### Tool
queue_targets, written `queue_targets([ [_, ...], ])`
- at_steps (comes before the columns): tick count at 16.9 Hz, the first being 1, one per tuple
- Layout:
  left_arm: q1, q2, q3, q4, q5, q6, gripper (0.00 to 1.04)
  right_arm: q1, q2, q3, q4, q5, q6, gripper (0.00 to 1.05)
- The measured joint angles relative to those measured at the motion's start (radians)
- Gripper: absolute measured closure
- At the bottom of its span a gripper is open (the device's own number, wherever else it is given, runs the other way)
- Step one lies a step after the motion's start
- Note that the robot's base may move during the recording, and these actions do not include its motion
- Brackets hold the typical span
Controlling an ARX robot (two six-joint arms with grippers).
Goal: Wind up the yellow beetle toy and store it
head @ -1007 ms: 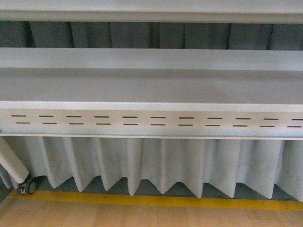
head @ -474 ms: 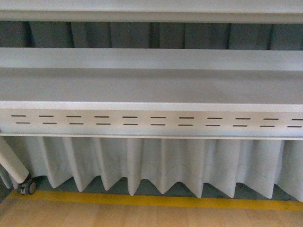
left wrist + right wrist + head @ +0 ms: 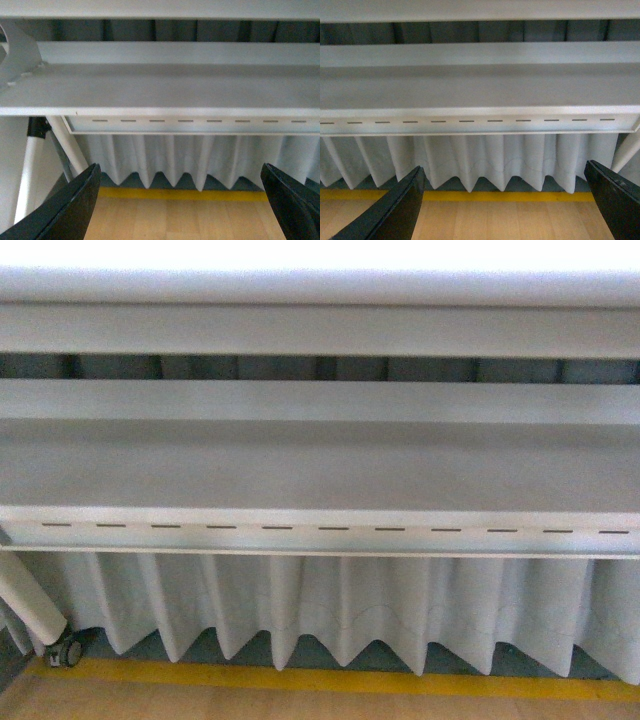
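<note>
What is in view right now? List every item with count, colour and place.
shelf boards: two, pale grey, one above the other, spanning the front view
slots: one row, dark, along the lower shelf's front lip
curtain: one, white, pleated, hanging below the lower shelf
floor stripe: one, yellow, along the curtain's foot
floor: wood-coloured, nearest the camera
tube leg: one, white, slanted, far left
caster: one, dark, at the tube leg's foot
yellow beetle toy: none in view
left gripper: black fingers wide apart, nothing between them
right gripper: black fingers wide apart, nothing between them
</note>
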Motion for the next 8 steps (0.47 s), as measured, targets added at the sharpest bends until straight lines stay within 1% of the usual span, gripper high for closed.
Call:
queue_targets([
  [8,0.0,0.0,0.0,-0.001,0.001,0.0,0.07,0.0,0.0,0.0,0.002,0.0,0.001,0.07],
])
